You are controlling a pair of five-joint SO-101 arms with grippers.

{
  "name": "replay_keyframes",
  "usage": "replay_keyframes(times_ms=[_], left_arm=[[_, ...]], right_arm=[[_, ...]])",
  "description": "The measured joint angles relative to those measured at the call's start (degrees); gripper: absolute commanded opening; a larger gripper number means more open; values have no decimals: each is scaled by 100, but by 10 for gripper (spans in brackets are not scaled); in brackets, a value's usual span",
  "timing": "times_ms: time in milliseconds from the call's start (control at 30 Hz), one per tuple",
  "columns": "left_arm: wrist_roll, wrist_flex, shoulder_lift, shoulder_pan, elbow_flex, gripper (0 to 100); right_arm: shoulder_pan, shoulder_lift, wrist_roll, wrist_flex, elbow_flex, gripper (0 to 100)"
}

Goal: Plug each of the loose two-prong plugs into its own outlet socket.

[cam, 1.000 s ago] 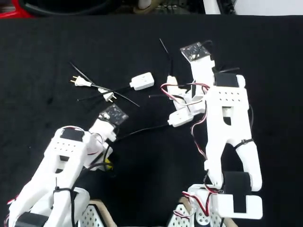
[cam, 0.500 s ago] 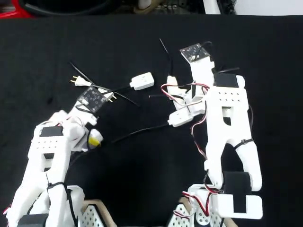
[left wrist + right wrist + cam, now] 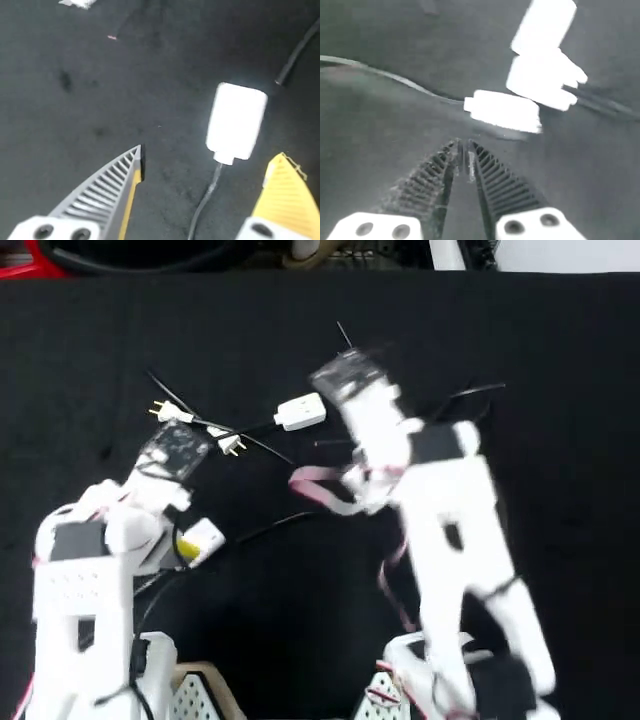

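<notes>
Left pincer spread wide, nothing pinched. Near socket lies flat on the bench at near left, just past the tips and between the two finger lines, touching neither finger. Its cord runs back under the pincer. The loose end of a second cord stops just beside that socket.

Right pincer pressed together, holding nothing. Mid socket lies crosswise just beyond its tips, apart from them. White shapes past it, can't tell what.

Left plug and right plug both loose at far left, thin cords crossing between them. Far socket sits just right of them, nothing plugged in, near the right arm's wrist.

Open room: the far strip up to the bench's far edge, the right third, the left side beyond the plugs. Tight: the plug and far socket cluster, and the gap between the arms, where the second cord crosses.
</notes>
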Motion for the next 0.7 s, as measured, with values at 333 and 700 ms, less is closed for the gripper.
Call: replay_keyframes(times_ms=[333,700], left_arm=[[1055,-835,-3200,-1908,2031,375],[1600,-1697,-4273,-2505,4026,375]], right_arm=[[-2312,-976,-422,-2585,1785,15],[-2716,2418,-782,-5011,448,148]])
